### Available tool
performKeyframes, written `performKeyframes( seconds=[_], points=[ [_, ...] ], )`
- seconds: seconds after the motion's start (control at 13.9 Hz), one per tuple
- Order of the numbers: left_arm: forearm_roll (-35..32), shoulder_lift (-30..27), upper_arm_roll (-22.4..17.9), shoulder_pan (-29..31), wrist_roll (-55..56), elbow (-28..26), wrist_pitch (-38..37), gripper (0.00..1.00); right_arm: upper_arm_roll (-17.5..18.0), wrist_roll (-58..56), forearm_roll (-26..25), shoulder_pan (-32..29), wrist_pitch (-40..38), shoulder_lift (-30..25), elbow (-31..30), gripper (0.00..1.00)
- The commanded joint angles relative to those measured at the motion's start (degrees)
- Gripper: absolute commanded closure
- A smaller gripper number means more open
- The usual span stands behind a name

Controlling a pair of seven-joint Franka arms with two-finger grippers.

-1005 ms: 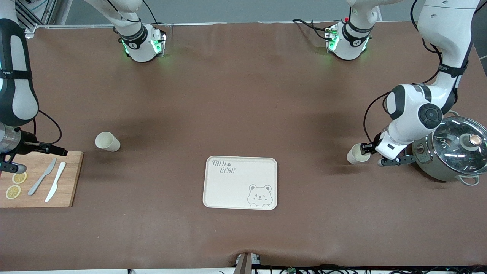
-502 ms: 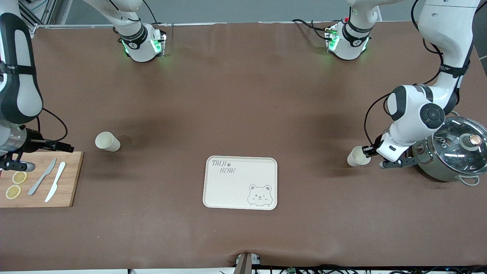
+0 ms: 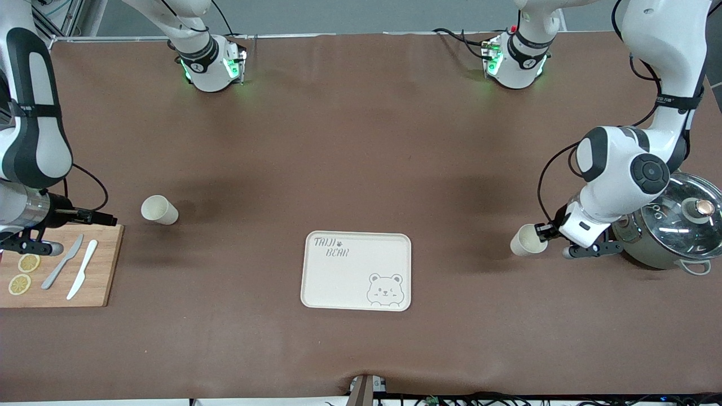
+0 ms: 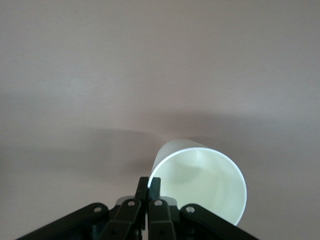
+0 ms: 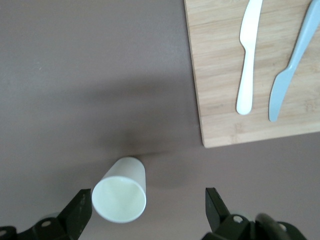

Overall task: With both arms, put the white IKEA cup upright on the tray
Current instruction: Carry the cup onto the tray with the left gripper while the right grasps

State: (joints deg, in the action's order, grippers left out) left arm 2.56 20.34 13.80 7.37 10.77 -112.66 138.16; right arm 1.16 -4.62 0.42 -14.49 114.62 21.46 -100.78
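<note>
Cup A: we log it clamped by its rim in the left gripper, hanging tilted over bare counter, mouth toward the fingers; the tray lies at its 8 o'clock.

Cup B: upright, at 2 o'clock of the right gripper, fingers apart.

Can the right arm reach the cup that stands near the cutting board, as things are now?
Probably yes. The right claw is open and hangs near the cutting board, with the cup standing upright close by. Only bare table shows between them, so nothing seems to block it.
</note>
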Motion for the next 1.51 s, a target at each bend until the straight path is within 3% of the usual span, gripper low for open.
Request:
performKeyframes(
  seconds=[0.0, 0.29, 0.79, 1.0, 1.22, 1.36, 1.44],
  points=[
    [4.03, 0.22, 3.50, -0.68, 4.15, 3.31, -1.84, 1.00, 0.16, -0.30, 0.54, -0.28, 6.90, 0.77, -4.92, 0.00],
    [3.86, 5.04, 4.39, -7.79, 16.80, 11.12, -1.93, 1.00, 0.16, -0.30, 0.54, -0.54, 12.11, 0.69, -10.56, 0.00],
    [3.15, 17.17, 3.60, -20.36, 35.27, 26.33, -1.84, 1.00, 0.25, -0.21, 0.54, -0.45, 11.50, -0.80, -15.23, 0.00],
    [2.89, 21.04, 2.12, -23.79, 37.30, 29.06, -1.32, 1.00, 0.25, -0.21, 0.54, -0.54, 11.32, -1.16, -16.46, 0.00],
    [2.10, 23.07, -4.11, -29.06, 37.31, 29.69, -0.97, 1.00, 0.25, -0.21, 0.54, -0.19, 9.39, -1.95, -16.46, 0.00],
    [2.10, 24.74, -5.63, -30.56, 37.39, 30.65, -0.88, 1.00, 0.25, -0.21, 0.54, -0.36, 9.57, -1.51, -16.55, 0.00],
    [2.10, 25.09, -5.63, -30.57, 37.48, 31.09, -0.53, 0.93, 0.25, -0.03, 0.54, -0.19, 9.57, -1.51, -16.64, 0.05]
  ],
)
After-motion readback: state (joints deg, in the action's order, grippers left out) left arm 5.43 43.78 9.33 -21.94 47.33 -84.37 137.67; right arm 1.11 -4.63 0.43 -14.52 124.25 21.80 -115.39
